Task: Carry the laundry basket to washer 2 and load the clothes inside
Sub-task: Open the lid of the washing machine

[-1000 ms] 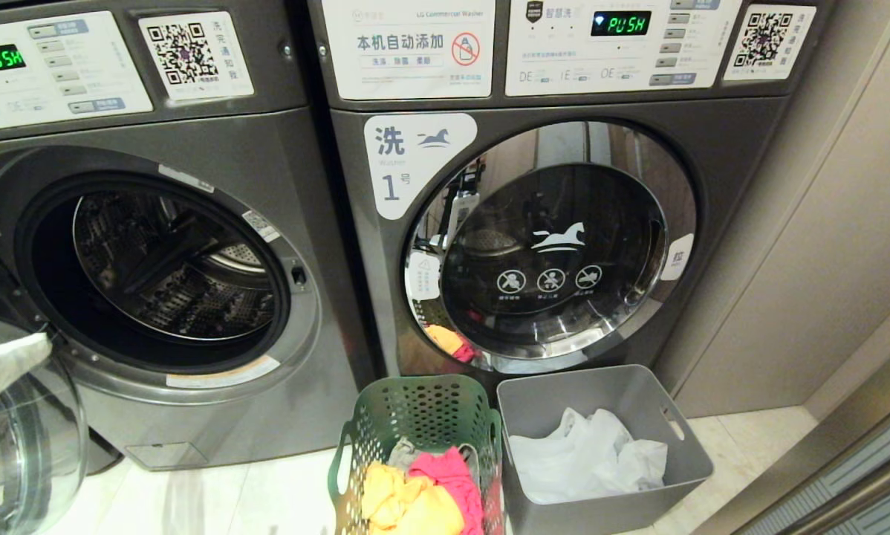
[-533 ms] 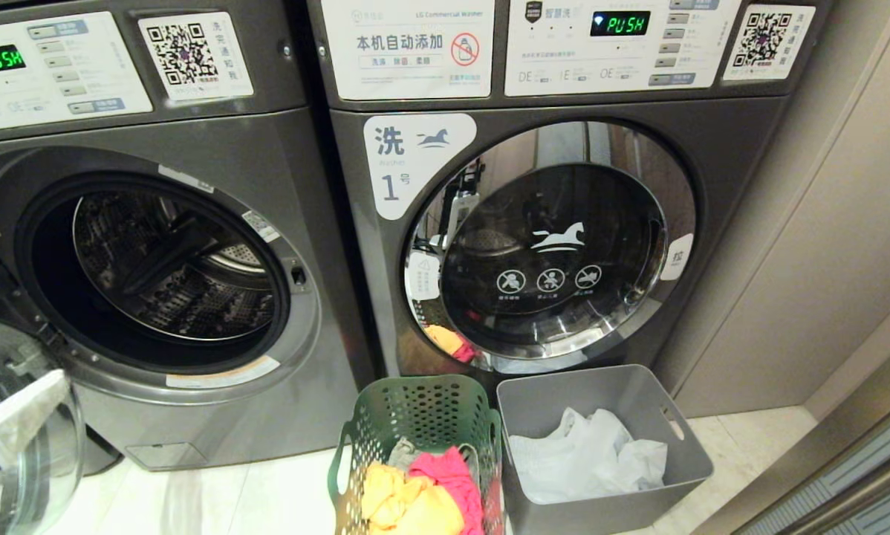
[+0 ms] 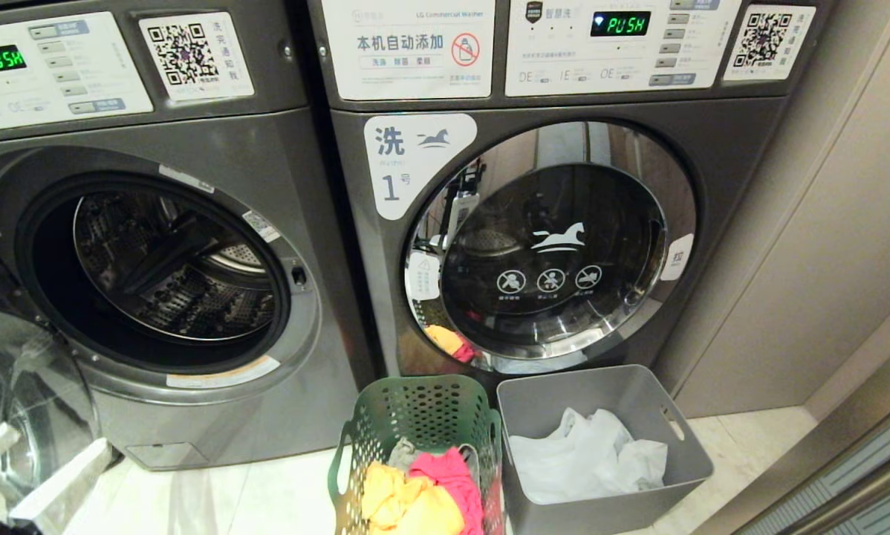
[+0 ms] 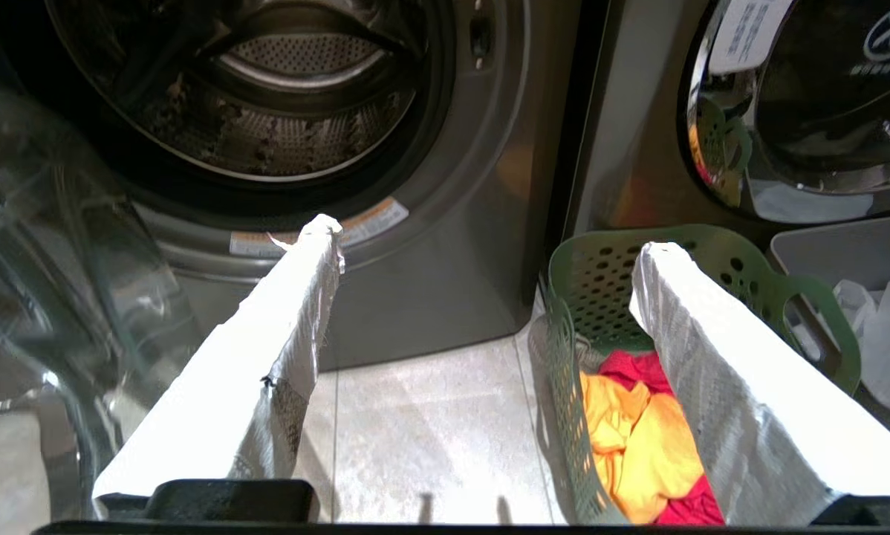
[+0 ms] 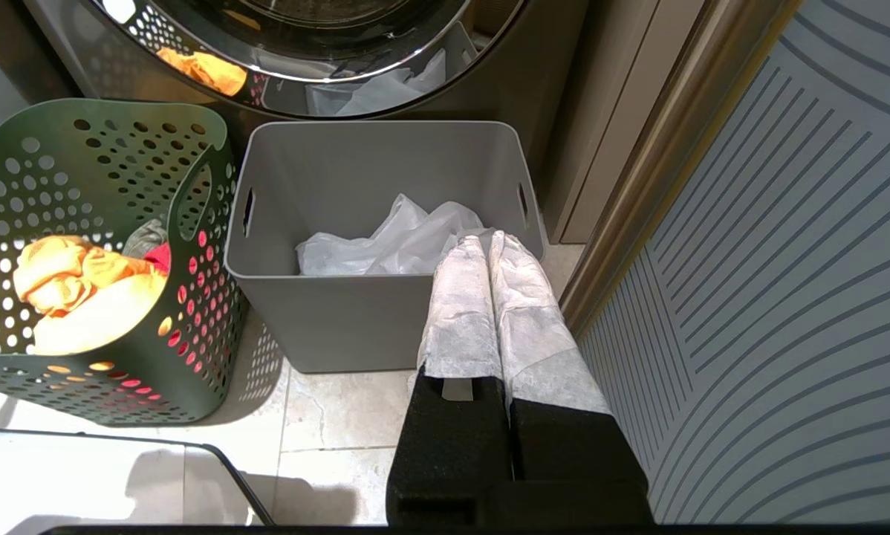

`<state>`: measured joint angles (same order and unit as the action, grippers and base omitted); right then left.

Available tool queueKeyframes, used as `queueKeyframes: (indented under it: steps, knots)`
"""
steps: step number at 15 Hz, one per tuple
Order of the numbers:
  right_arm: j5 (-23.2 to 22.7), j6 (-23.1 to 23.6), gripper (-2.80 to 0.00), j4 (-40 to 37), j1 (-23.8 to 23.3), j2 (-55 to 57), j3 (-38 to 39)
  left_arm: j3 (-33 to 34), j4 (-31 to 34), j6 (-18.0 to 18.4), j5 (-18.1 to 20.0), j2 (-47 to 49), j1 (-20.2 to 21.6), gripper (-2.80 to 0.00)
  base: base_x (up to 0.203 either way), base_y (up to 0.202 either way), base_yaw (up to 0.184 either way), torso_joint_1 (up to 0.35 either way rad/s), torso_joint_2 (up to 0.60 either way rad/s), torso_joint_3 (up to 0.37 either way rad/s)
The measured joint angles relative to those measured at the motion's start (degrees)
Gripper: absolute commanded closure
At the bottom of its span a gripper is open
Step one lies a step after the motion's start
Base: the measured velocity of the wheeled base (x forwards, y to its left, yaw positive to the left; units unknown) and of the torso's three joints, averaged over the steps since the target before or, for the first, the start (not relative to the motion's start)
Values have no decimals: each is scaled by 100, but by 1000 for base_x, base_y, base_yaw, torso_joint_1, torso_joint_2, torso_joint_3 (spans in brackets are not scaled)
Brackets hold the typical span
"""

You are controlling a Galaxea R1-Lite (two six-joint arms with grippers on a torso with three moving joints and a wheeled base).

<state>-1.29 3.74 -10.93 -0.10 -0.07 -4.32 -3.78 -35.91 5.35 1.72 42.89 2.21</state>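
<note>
Laundromat floor: green basket (image 3: 415,453) of clothes (image 3: 423,494) sits by washer 1, beside the open washer (image 3: 155,260). Left gripper (image 4: 482,245) fingers wide, empty; right gripper (image 5: 486,249) pinched shut. Risk: snagging the swung-open door (image 3: 29,401).

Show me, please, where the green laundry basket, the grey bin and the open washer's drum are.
green laundry basket (image 3: 415,409), head view, on its perforated back wall.
grey bin (image 3: 564,394), head view, on its bare inner back wall.
open washer's drum (image 3: 170,275), head view, on the perforated metal inside.

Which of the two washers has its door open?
The left washer, its drum exposed and glass door swung aside; the washer marked 1 is closed.
</note>
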Motion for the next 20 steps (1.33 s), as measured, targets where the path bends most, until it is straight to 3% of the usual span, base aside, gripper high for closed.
queueKeyframes:
  steps: [5,8,10,13,15,18,20]
  knots:
    - [0,0,0,0,0,0,0,357,-457,-79,-61,-206,84,-280,0,0,0,0,0,0]
    - [0,0,0,0,0,0,0,373,-466,-97,-422,104,115,-280,0,0,0,0,0,0]
    - [0,0,0,0,0,0,0,-21,-472,-71,-665,543,203,-280,0,0,0,0,0,0]
    - [0,0,0,0,2,0,0,-867,-490,411,-1162,1343,834,-280,0,0,0,0,0,0]
    - [0,0,0,0,0,0,0,-1305,-575,680,-1780,1851,1062,-280,0,0,0,0,0,0]
    - [0,0,0,0,0,0,0,-1580,-709,1056,-3369,2382,1152,-280,0,0,0,0,0,0]
    - [0,0,0,0,5,0,0,-1607,-733,1052,-4318,2588,1182,-280,0,0,0,0,0,0]
